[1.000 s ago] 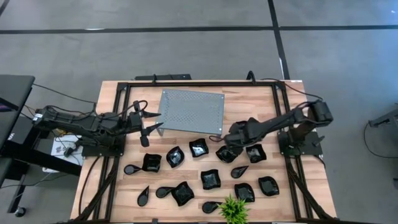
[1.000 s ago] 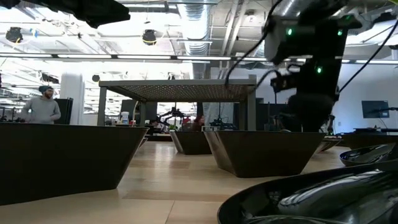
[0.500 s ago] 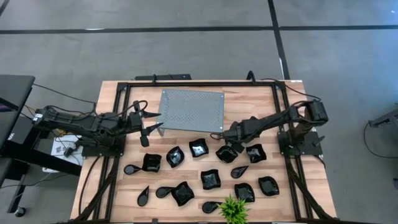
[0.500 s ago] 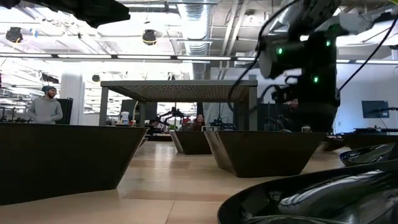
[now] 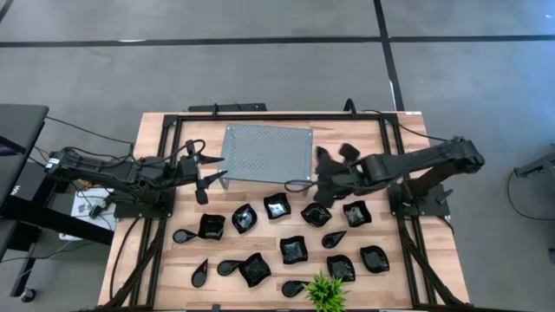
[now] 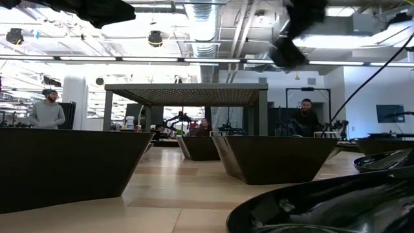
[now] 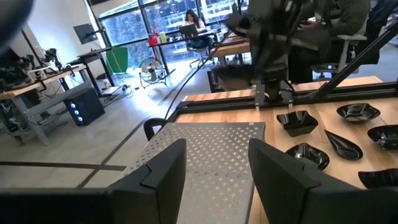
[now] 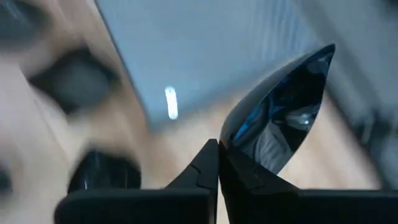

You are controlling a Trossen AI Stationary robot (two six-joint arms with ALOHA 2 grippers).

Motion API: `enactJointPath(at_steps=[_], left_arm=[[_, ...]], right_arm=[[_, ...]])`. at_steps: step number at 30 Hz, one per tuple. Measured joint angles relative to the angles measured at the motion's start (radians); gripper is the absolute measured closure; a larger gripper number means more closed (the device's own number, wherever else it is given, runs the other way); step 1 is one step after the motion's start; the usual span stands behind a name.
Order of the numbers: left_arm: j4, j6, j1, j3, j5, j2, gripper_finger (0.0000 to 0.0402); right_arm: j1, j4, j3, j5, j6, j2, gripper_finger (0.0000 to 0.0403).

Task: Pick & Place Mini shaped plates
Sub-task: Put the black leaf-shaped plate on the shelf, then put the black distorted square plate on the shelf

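Observation:
Several glossy black mini shaped plates (image 5: 292, 250) lie on the wooden table's near half, each resting on its base. My right gripper (image 5: 331, 176) hangs above the table beside the right edge of the grey perforated stand (image 5: 267, 154). It is shut on one leaf-shaped plate (image 8: 280, 112). My left gripper (image 7: 214, 177) stands open at the stand's left edge (image 7: 211, 143), with nothing between its fingers. In the low view, big dark plates (image 6: 278, 158) fill the foreground, and my right arm (image 6: 288, 48) shows blurred at the top. My right gripper pinches the leaf-shaped plate by its rim (image 8: 229, 144) at one end, between its two fingers (image 8: 202, 165). The rest of the plate sticks out beyond the fingertips, pointed end farthest. The plate is lifted clear of the table.
A small green plant (image 5: 325, 292) stands at the table's near edge. Black frame rails (image 5: 386, 156) run along the table's left, right and far sides. People (image 6: 45, 111) show in the room beyond the table.
My right gripper has shut on a plate among those to the right of the table's middle. It has then risen and swung toward the stand and the far edge, and the plate has come up clear of the table. In the low view the arm has gone up almost out of the picture.

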State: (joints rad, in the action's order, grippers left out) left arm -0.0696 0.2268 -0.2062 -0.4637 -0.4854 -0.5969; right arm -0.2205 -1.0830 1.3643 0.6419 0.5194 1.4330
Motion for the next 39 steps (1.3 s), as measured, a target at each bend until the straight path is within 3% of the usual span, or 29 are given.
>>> enactJointPath(at_steps=[4, 7, 16, 24, 33, 39], left_arm=[[0.000, -0.004, 0.000, 0.000, 0.000, 0.000, 0.0225], [0.000, -0.007, 0.000, 0.000, 0.000, 0.000, 0.0225], [0.001, -0.007, 0.000, 0.000, 0.000, 0.000, 0.0225], [0.002, -0.007, 0.000, 0.000, 0.000, -0.001, 0.0225], [0.002, -0.008, 0.000, 0.000, 0.000, -0.001, 0.0225], [0.002, -0.100, 0.000, 0.000, 0.001, -0.001, 0.0225]], right_arm=[[0.041, 0.261, 0.000, 0.005, -0.302, 0.021, 0.0401], [0.084, 0.306, 0.000, -0.030, -0.423, 0.073, 0.0401], [0.190, 0.241, -0.002, -0.113, -0.507, 0.208, 0.0399], [0.235, 0.260, -0.001, -0.125, -0.528, 0.223, 0.0390], [0.229, 0.276, 0.005, -0.122, -0.530, 0.223, 0.0322], [0.184, 0.265, 0.102, -0.119, -0.598, 0.223, 0.0290]])
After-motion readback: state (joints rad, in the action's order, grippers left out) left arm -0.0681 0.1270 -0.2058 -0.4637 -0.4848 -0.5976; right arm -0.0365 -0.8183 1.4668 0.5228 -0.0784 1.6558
